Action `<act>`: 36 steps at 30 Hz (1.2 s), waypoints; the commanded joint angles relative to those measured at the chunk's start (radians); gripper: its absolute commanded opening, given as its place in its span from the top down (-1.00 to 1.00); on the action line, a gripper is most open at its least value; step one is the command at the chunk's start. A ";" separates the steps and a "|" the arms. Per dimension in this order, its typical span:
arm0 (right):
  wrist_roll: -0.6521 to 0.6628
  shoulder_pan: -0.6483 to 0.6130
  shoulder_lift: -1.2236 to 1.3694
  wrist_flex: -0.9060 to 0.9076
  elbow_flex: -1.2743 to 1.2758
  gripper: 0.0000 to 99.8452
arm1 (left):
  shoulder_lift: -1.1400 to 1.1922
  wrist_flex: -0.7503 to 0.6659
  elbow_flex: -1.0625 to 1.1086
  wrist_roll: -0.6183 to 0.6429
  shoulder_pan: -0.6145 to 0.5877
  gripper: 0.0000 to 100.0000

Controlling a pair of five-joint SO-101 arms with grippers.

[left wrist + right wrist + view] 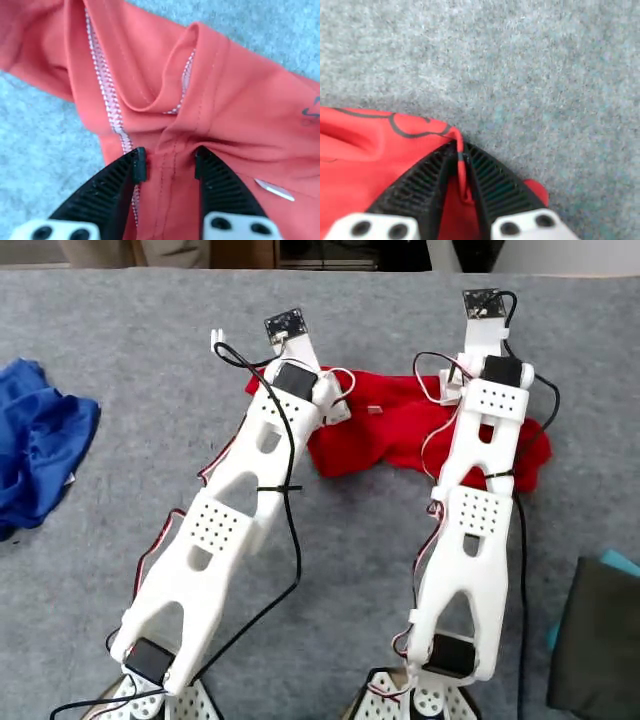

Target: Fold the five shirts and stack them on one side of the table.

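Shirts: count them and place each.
3. Red shirt mid-table; blue shirt at the high view's left edge; dark shirt at its right edge, with a teal edge beside it, maybe a fourth.

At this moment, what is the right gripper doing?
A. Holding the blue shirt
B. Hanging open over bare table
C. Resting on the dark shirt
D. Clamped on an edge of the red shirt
D: in the right wrist view, the right gripper is shut, with a hem of the red shirt pinched between its jaws.
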 commanded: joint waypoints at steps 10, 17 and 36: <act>-0.006 0.025 -0.024 -0.021 -0.051 0.99 | 0.001 -0.003 -0.044 0.092 0.032 0.65; -0.006 0.025 -0.025 -0.021 -0.051 0.99 | 0.061 0.002 -0.052 0.132 0.025 0.65; -0.006 0.025 -0.025 -0.021 -0.051 0.99 | 0.059 0.057 -0.175 0.132 0.025 0.96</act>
